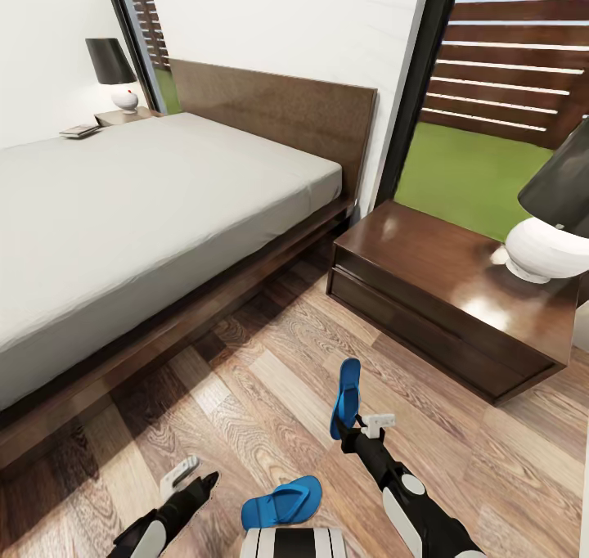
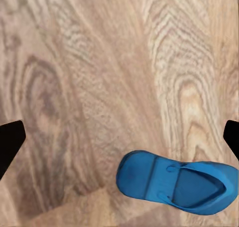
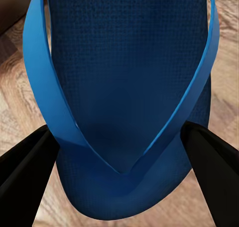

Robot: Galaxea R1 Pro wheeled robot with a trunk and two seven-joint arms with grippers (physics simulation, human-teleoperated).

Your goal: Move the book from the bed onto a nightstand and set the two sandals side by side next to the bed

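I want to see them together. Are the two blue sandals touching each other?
Apart. The head view shows bare floor between the sandal at the right gripper and the other sandal.

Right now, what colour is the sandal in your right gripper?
Bright blue sandal, best in the right wrist view.

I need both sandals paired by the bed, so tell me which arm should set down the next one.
Right. Its end effector grips one sandal above the floor, its fingers clamped against both edges. The left end effector is open and holds nothing; the other sandal lies on the floor.
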